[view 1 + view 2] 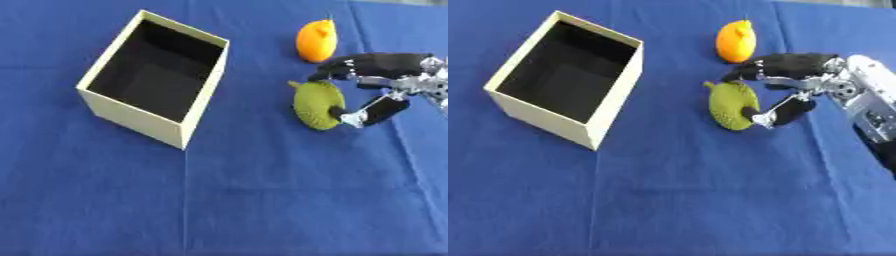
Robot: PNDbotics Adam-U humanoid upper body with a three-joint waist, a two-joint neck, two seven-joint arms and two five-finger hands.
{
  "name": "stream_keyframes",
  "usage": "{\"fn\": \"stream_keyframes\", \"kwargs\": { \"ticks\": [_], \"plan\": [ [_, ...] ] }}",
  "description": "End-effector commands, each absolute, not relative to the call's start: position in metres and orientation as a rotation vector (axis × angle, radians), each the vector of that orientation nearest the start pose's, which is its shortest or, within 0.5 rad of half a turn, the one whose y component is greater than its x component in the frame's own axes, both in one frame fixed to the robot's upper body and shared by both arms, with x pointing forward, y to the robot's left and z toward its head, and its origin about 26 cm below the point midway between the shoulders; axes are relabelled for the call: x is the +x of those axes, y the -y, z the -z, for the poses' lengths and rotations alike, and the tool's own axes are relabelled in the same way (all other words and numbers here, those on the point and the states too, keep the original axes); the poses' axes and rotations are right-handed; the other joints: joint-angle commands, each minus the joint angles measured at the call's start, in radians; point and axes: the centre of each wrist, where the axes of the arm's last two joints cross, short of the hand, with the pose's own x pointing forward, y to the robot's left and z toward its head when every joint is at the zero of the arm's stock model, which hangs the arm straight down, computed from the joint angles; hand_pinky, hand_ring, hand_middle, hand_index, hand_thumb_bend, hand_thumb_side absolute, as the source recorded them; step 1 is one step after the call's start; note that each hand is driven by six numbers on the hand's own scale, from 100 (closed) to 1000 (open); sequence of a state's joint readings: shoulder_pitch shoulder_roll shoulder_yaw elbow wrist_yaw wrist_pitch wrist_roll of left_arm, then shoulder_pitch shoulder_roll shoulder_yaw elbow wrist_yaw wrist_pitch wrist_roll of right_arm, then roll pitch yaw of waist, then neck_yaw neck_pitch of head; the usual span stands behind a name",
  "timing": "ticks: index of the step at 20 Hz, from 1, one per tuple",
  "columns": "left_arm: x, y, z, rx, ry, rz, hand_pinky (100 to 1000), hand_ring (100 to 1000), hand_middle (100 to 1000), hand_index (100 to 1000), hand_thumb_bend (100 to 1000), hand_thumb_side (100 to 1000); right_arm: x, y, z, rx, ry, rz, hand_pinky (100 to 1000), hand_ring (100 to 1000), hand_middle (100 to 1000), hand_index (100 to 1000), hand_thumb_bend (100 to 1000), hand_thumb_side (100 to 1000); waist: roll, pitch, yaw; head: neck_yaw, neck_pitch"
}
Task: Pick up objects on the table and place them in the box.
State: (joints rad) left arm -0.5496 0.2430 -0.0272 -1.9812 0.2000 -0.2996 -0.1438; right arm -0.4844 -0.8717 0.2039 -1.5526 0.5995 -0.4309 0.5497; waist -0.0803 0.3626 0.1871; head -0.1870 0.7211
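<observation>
Cream box (140,117) — dark inside, right robot hand (798,82) open around green fruit (730,106)

Box (140,117) left of two fruits (318,105).

Blue cloth (262,200) covers the whole counter, faint creases running across it; a grey strip shows beyond its far edge.

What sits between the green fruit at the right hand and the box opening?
Nothing visible. Bare blue cloth lies between the green fruit, flanked by the open right hand, and the open box. The orange fruit sits behind, off that path.
</observation>
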Motion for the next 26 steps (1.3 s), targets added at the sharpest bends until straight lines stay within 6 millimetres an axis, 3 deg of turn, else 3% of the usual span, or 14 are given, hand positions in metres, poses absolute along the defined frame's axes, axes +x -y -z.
{"fn": "stream_keyframes", "kwargs": {
  "ticks": [1,5,8,12,26],
  "plan": [
    [0.3122,-0.2129,-0.2692,0.418,-3.362,-0.58,795,779,693,817,100,590,0.3613,0.3631,-0.2217,-0.793,1.371,-1.976,1000,1000,870,990,100,360,0.003,-0.017,0.002,-0.003,-0.001],
    [0.3123,-0.2126,-0.27,0.42,-3.359,-0.577,795,778,692,816,100,589,0.3621,0.3626,-0.2197,-0.769,1.36,-1.98,1000,1000,791,933,100,349,0.002,-0.015,0.005,0.0,0.007],
    [0.3123,-0.2119,-0.2701,0.425,-3.357,-0.578,795,776,690,814,100,589,0.3635,0.3633,-0.2197,-0.761,1.362,-1.966,1000,1000,626,862,100,334,0.001,-0.015,0.007,0.0,0.008],
    [0.3123,-0.2115,-0.2704,0.432,-3.354,-0.576,795,775,687,813,100,589,0.366,0.3654,-0.2194,-0.769,1.361,-1.946,1000,1000,512,773,100,327,0.001,-0.015,0.009,0.0,0.008],
    [0.3123,-0.2085,-0.2757,0.441,-3.333,-0.57,792,769,680,811,100,588,0.3636,0.3633,-0.2141,-0.804,1.466,-1.931,852,885,355,629,100,320,0.011,-0.015,-0.004,-0.009,0.009]
  ]
}}
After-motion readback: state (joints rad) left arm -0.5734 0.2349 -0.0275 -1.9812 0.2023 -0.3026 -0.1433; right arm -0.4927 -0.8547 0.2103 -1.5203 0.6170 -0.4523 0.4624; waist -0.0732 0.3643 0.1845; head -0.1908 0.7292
